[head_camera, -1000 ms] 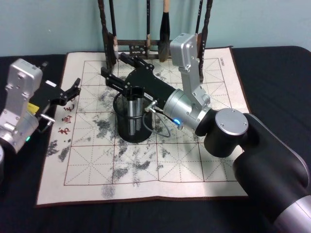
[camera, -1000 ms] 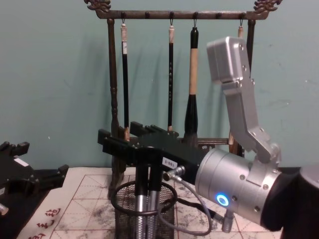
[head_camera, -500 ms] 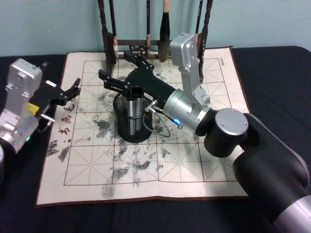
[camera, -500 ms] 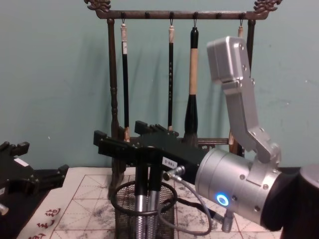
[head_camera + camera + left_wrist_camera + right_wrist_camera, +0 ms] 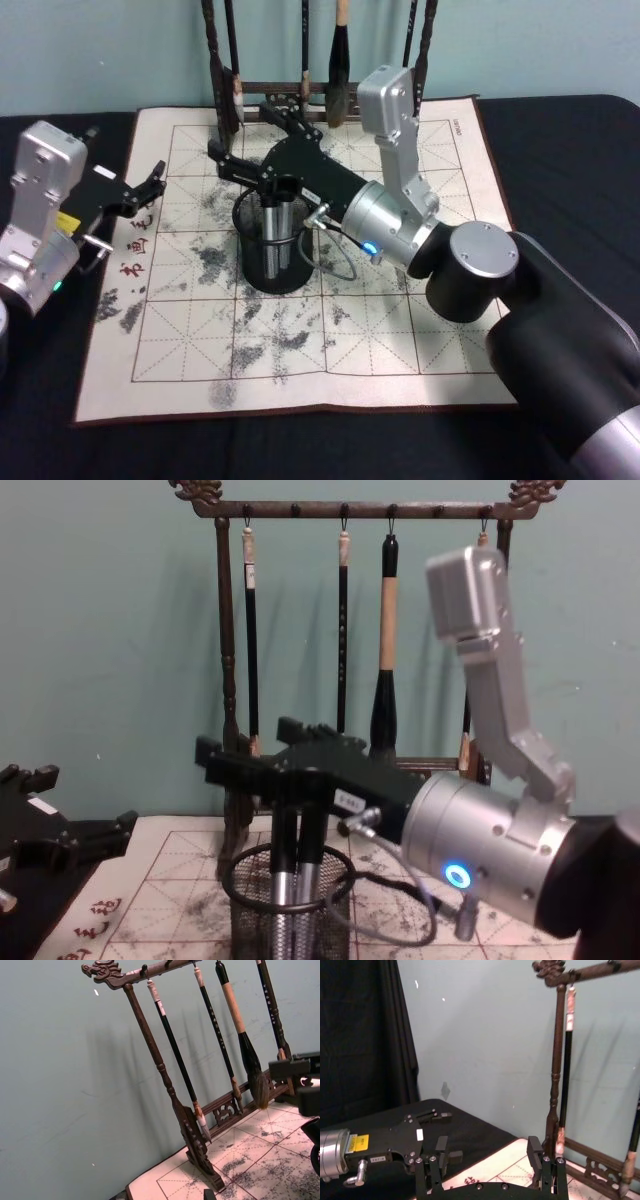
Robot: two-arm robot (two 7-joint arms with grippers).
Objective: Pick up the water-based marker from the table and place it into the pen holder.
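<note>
The pen holder (image 5: 271,262), a black wire-mesh cup, stands on the calligraphy mat; its rim and mesh also show in the chest view (image 5: 290,905). Two silver-barrelled markers with black caps (image 5: 277,212) (image 5: 296,895) stand upright inside it, and I cannot tell which is the water-based marker. My right gripper (image 5: 248,132) (image 5: 252,748) hovers just above the holder, open, with nothing between its fingers (image 5: 441,1147). My left gripper (image 5: 148,185) rests open at the mat's left edge, away from the holder, and it appears in the right wrist view (image 5: 434,1117).
A tall dark wooden brush rack (image 5: 300,90) (image 5: 165,1075) with hanging brushes stands at the mat's far edge, close behind the right gripper. The ink-stained gridded mat (image 5: 380,340) lies on a black tablecloth. A grey cable (image 5: 335,262) loops beside the holder.
My right gripper's fingers have spread a little wider and the hand has drifted slightly up and back over the holder. The markers stay in the cup. The left arm has not moved.
</note>
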